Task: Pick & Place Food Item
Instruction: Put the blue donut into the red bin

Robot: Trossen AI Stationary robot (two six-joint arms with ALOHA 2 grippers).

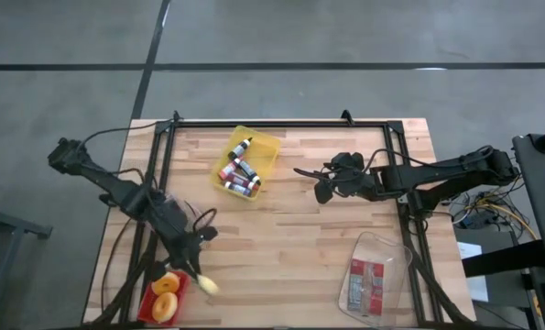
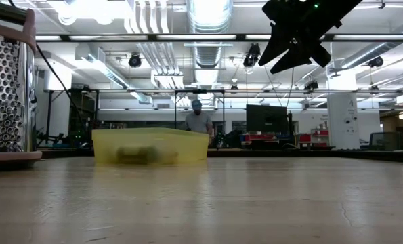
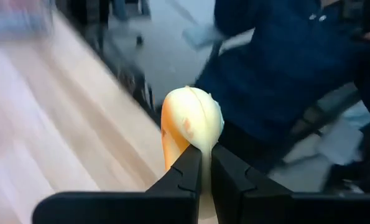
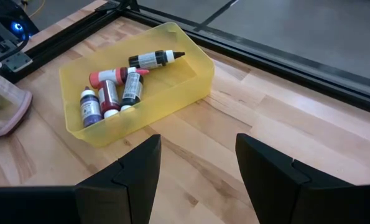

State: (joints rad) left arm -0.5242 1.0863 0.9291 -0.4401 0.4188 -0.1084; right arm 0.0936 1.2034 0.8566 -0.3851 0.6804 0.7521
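The pale yellow food piece (image 3: 194,121) is pinched tight in the left gripper (image 1: 199,278), right at the table's (image 1: 309,247) near left corner, just beside the red tray (image 1: 149,308) holding two donuts (image 1: 166,295). The right gripper (image 1: 320,183) hangs with fingers apart and empty, near the yellow bin (image 4: 191,87) of bottles (image 4: 110,93).

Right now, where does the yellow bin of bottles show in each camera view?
High view: yellow bin at the table's far middle, between both arms.
Low view: centre-left, a blurred yellow wall on the tabletop.
Left wrist view: not in it.
Right wrist view: ahead of the open right gripper, bin with bottles inside.
Shared landmark: the bin's bottles.
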